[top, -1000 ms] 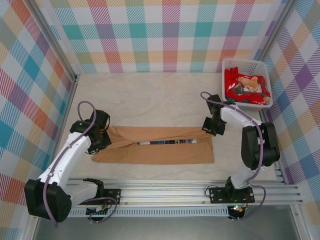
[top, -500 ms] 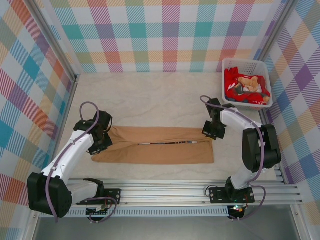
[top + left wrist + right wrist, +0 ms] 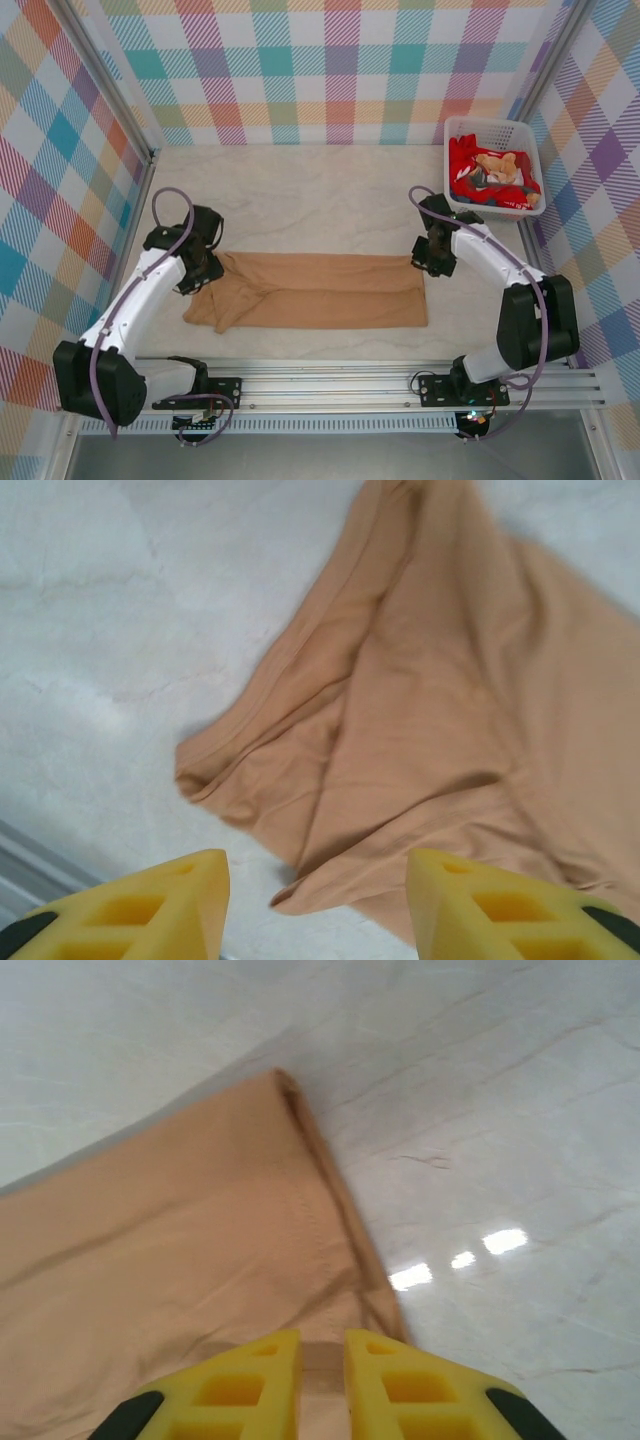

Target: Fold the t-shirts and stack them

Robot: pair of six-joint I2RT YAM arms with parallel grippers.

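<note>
Lying folded into a long band on the bench (image 3: 330,200), the tan t-shirt (image 3: 320,290) stretches between the two sets of jaws. The left jaws stand spread and empty, with its rumpled end just ahead of their tips. The right jaws sit nearly together over its hem corner; I cannot tell whether they pinch it. Beyond them, a red t-shirt (image 3: 465,160) lies in a white basket (image 3: 490,122).

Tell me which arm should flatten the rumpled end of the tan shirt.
Left. The left gripper, open, hangs over the rumpled end of the tan shirt; the right gripper sits at its opposite, flat end.
</note>
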